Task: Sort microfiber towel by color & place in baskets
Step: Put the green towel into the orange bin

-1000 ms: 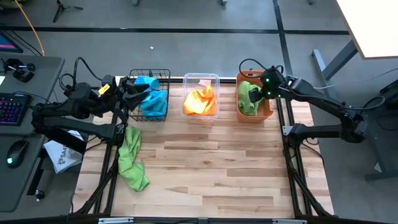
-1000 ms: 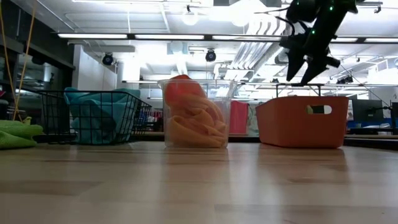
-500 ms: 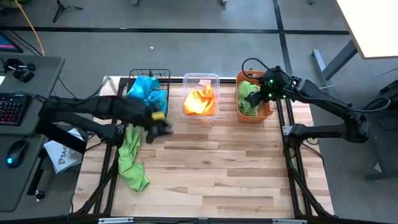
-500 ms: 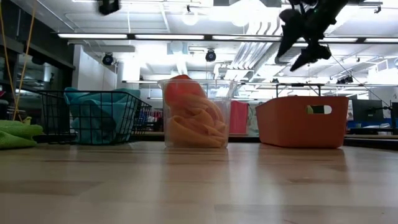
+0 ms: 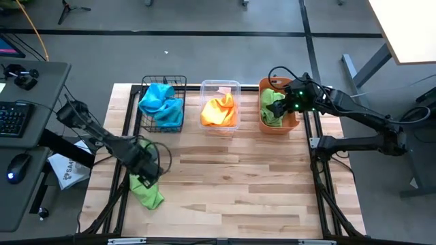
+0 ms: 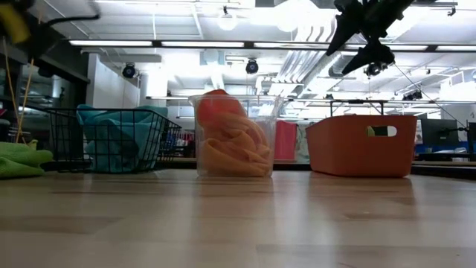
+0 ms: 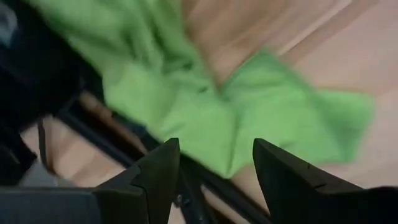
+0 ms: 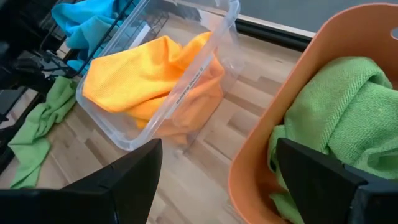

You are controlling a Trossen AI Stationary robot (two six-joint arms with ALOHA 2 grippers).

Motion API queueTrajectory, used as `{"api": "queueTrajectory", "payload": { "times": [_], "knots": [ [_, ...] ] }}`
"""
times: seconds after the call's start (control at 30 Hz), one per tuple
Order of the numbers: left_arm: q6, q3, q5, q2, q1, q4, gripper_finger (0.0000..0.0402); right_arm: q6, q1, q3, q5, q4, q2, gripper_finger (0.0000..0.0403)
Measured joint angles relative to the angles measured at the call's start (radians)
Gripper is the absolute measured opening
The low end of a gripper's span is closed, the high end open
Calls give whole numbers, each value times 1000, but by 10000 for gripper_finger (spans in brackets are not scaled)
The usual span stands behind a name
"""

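A lime green towel (image 5: pixel 150 194) lies crumpled flat on the wood at the table's left edge, also seen in the low view (image 6: pixel 18 158) and the left wrist view (image 7: pixel 242 115). My left gripper (image 5: pixel 144 171) hovers open just above it (image 7: pixel 214 149), touching nothing. My right gripper (image 5: pixel 281 106) hangs open (image 8: pixel 217 144) above the orange bin (image 5: pixel 294 124), which holds green towels (image 8: pixel 339 118). The black wire basket (image 5: pixel 178 82) holds turquoise towels (image 5: pixel 159 103). The clear tub (image 5: pixel 220 84) holds orange towels (image 5: pixel 219 110).
The three containers stand in a row along the table's far edge. The wooden tabletop (image 5: pixel 231 184) in front of them is bare. A desk with a keyboard and mouse (image 5: pixel 19 165) stands beyond the table's left edge.
My left gripper has left the black wire basket and swung toward the table's near edge, coming down over the green towel on the table. My right gripper has risen above the orange bin and tipped from pointing down toward level.
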Motion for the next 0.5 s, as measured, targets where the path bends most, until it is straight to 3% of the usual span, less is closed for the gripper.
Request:
{"api": "queueTrajectory", "payload": {
  "times": [0.17, 0.5],
  "knots": [
    [-110, -88, 28, 6, -62, 33, 192, 0, 0, 0, 0, 0, 0, 309],
    [-164, -227, 48, 2, -60, 186, 192, 0, 0, 0, 1, 0, 0, 309]
  ]
}}
